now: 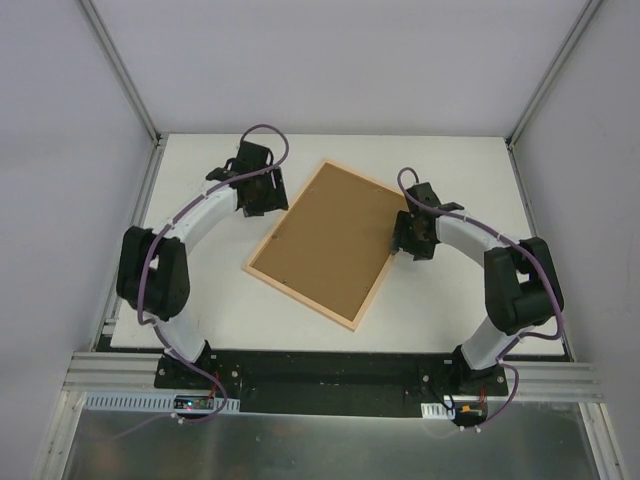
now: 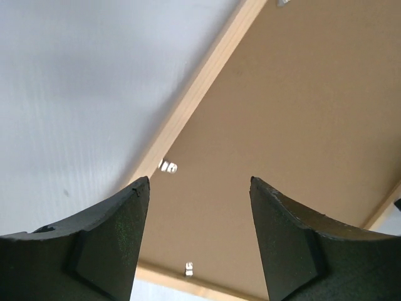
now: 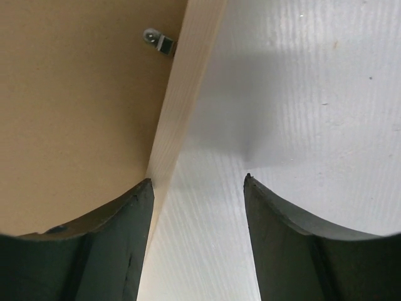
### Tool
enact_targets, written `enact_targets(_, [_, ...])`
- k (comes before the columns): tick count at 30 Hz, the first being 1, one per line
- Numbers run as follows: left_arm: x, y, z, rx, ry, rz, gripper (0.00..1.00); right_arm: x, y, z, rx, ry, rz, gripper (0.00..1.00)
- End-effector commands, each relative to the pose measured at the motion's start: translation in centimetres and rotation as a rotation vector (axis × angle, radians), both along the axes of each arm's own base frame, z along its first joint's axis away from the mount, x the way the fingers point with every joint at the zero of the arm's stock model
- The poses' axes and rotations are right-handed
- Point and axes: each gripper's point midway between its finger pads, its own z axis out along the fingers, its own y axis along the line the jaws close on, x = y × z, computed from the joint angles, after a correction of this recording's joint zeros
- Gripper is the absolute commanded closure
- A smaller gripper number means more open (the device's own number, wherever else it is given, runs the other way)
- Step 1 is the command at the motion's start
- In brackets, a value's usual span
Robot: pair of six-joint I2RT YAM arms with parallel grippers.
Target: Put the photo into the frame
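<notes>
Here, frame [image 1: 298, 299], backing board [image 1: 330, 240] up; left end effector [image 2: 199, 180], right end effector [image 3: 197, 177] agape.

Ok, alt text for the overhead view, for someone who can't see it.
A light wood picture frame lies face down and askew on a white table, its brown backing board up. Two robot arms curve in, the left gripper at the frame's far-left edge, the right gripper at its right edge.
</notes>
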Motion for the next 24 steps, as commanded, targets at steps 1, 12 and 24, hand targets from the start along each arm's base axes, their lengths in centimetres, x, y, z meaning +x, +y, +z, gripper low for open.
enact_targets(1, [2.8, -0.5, -0.5, 0.141, -0.028, -0.247, 0.36, -0.4, 2.2, 0.5, 0.060, -0.032, 0.025, 0.39])
enact_targets(12, [3.8, -0.1, -4.8, 0.183, 0.084, -0.265, 0.37, 0.2, 2.5, 0.0, 0.024, -0.014, 0.062, 0.69])
enact_targets(24, [3.1, -0.3, -3.9, 0.161, 0.073, -0.294, 0.37, 1.5, 1.8, -0.2, -0.074, 0.010, 0.225, 1.00])
